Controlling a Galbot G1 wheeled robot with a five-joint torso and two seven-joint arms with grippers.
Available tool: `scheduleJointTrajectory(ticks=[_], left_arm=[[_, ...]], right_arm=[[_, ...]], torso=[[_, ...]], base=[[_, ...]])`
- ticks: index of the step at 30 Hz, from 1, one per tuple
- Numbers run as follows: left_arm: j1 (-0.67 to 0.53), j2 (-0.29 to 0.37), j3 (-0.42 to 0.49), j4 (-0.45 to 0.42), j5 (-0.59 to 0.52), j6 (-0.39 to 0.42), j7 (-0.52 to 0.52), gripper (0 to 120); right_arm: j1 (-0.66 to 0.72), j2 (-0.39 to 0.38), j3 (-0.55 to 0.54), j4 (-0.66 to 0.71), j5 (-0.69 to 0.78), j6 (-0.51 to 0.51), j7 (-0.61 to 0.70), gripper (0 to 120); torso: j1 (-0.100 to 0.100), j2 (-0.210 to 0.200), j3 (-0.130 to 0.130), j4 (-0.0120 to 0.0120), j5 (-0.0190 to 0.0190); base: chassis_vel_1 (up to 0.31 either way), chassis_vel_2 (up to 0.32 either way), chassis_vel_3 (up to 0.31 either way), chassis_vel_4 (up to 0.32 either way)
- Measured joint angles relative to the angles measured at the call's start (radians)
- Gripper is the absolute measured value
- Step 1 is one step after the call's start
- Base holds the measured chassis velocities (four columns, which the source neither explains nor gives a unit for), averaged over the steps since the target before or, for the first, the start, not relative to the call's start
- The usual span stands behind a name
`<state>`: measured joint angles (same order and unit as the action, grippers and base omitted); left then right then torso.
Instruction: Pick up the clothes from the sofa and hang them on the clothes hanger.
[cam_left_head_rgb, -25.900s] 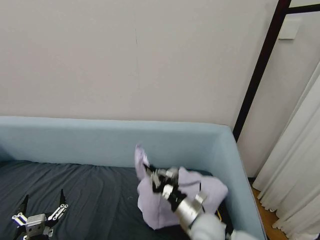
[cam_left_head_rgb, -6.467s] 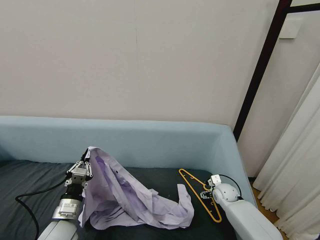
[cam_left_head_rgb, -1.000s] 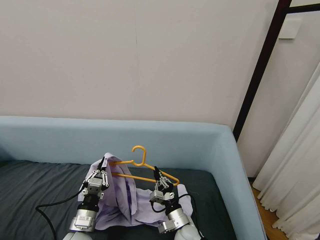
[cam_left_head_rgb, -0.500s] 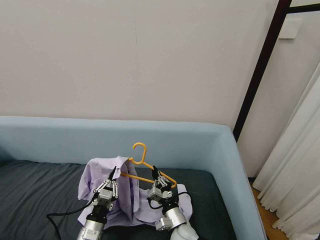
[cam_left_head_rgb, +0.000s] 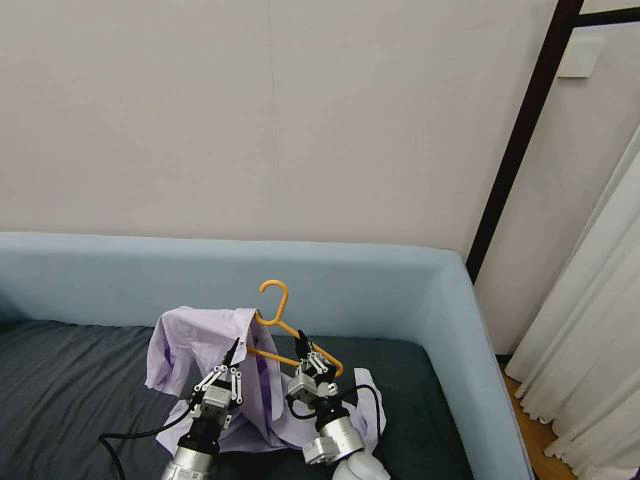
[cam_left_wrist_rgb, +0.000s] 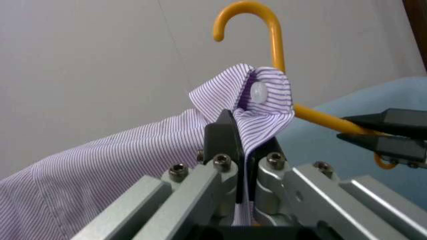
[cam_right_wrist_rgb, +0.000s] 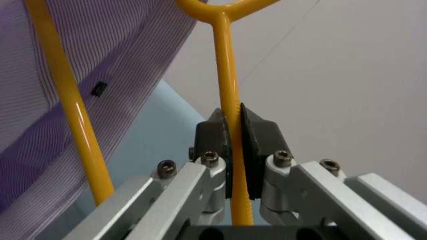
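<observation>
Head view: we see the left tool (cam_left_head_rgb: 219, 383) and the right tool (cam_left_head_rgb: 308, 368) raised side by side above the sofa (cam_left_head_rgb: 420, 300), with the purple striped shirt (cam_left_head_rgb: 185, 345) draped around the left one. In the left wrist view our left tool is clamped on the edge of the shirt's collar, where the fabric sits against the neck of the orange hanger (cam_left_head_rgb: 270, 305), just under its hook. In the right wrist view our right tool is closed on one bar of the hanger, pinching it between its pads. The shirt covers the hanger's arm on the left tool's side. Loose cloth falls toward the dark seat cushion (cam_left_head_rgb: 80, 370), and the arm on the right tool's side looks bare.

We judge the hanging to be partly done. The bar is thin and smooth, so it could twist or slip in the right tool's narrow pinch if the left tool drags cloth across it. If the left tool lets go before the collar sits over both arms, the weight of the loose cloth could pull the shirt off to one side. Too hard a pull could also tug the collar off the neck.
</observation>
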<state>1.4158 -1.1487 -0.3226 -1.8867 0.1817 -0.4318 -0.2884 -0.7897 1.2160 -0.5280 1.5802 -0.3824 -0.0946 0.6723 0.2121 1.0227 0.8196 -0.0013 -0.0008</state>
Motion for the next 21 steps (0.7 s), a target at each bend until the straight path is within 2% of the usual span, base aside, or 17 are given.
scheduleJointTrajectory(ticks=[8,10,11,14,15,18,21], left_arm=[[-0.002,0.005,0.000,0.062,0.026,0.001,-0.033,0],[0.000,0.003,0.004,0.070,0.027,0.000,-0.042,8],[0.000,0.003,0.004,0.070,0.027,0.000,-0.042,8],[-0.002,-0.002,0.009,0.078,0.028,-0.012,-0.058,23],[-0.002,-0.002,0.009,0.078,0.028,-0.012,-0.058,23],[0.018,0.005,-0.002,0.057,0.027,-0.035,-0.061,38],[0.041,0.025,-0.015,0.037,0.026,-0.047,-0.065,46]], right_arm=[[-0.003,0.005,0.034,0.001,-0.002,-0.001,0.008,4],[0.002,0.000,0.054,0.013,-0.006,-0.010,0.014,4],[0.002,0.000,0.054,0.013,-0.006,-0.010,0.014,4],[0.008,-0.007,0.074,0.036,-0.019,-0.012,0.014,4],[0.008,-0.007,0.074,0.036,-0.019,-0.012,0.014,4],[0.024,-0.018,0.107,0.047,-0.048,0.015,0.003,4],[0.037,-0.022,0.127,0.042,-0.068,0.039,-0.001,4]], torso=[[0.000,0.000,0.000,0.0001,0.0000],[0.000,0.000,0.000,0.0000,0.0000],[0.000,0.000,0.000,0.0000,0.0000],[0.000,0.000,0.000,0.0001,0.0000],[0.000,0.000,0.000,0.0001,0.0000],[0.000,0.000,0.000,0.0000,-0.0001],[0.000,0.000,0.000,0.0001,0.0000]], base=[[0.000,0.000,0.000,0.000],[0.000,0.000,0.000,0.000],[0.000,0.000,0.000,0.000],[0.000,0.000,0.000,0.000],[0.000,0.000,0.000,0.000],[0.000,0.000,0.000,0.000],[0.000,0.000,0.000,0.000]])
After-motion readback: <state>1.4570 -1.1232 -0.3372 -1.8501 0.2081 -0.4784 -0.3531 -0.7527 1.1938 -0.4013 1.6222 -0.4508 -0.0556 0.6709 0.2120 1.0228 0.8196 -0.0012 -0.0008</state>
